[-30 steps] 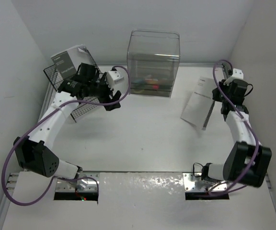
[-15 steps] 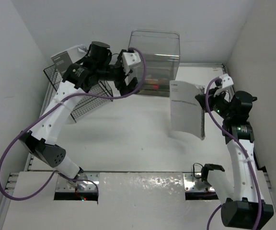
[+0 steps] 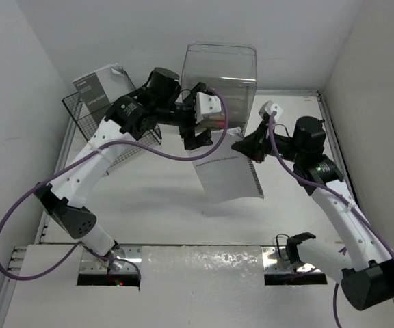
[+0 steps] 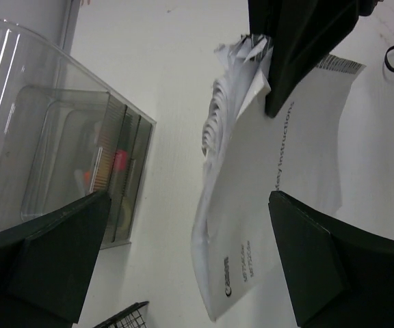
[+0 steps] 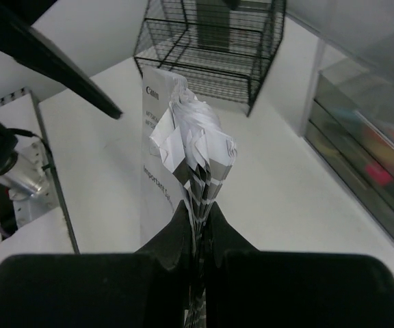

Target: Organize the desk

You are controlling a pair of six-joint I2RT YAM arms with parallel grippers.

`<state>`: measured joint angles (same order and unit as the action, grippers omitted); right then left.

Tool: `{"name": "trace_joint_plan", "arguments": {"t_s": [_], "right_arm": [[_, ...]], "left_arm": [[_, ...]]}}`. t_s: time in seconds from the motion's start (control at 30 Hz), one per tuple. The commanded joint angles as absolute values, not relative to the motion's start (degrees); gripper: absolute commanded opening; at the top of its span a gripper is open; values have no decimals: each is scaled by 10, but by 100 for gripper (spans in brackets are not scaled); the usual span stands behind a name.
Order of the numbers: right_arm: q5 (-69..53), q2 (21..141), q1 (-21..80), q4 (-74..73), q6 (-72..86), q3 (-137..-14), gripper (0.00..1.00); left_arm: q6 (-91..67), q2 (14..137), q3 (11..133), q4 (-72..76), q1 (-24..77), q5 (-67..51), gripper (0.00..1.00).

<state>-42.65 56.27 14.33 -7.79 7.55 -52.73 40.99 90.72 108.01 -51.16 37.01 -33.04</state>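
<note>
The right gripper (image 5: 198,225) pinches a white printed paper booklet (image 3: 228,179), apparently off the flat white desk (image 3: 149,198); the left gripper (image 3: 198,126) gapes wide just left of it.

Plain white walls (image 3: 115,34) stand on three sides, evenly lit.

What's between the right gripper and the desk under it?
The white booklet: the right gripper is shut on it, and its pages hang down toward the desk, clearest in the top view.
</note>
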Motion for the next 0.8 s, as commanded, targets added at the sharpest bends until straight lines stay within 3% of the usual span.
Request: {"name": "trace_joint_plan", "arguments": {"t_s": [0.0,0.17,0.33,0.47,0.53,0.57,0.67,0.7,0.73,0.77], "right_arm": [[-450,569,169,35,80,-548,0],[-472,591,185,99,101,-546,0],[-501,611,195,120,112,-548,0],[-506,605,199,117,101,-541,0],[-506,605,199,115,96,-537,0],[-506,606,199,114,95,-535,0],[-499,620,201,113,100,-535,0],[-487,624,201,108,104,-537,7],[-463,628,200,85,97,-540,32],[-455,632,201,70,89,-545,46]], "left_arm": [[446,875,1065,-483,372,-331,100],[483,883,1058,-541,372,-353,100],[429,905,1045,-495,372,-302,96],[415,932,1091,-521,372,-315,54],[413,934,1107,-534,372,-313,21],[402,930,1107,-527,373,-304,0],[404,912,1099,-528,372,-290,0],[402,908,1099,-527,372,-277,0],[399,897,1100,-527,372,-239,0],[400,892,1106,-530,371,-214,0]]}}
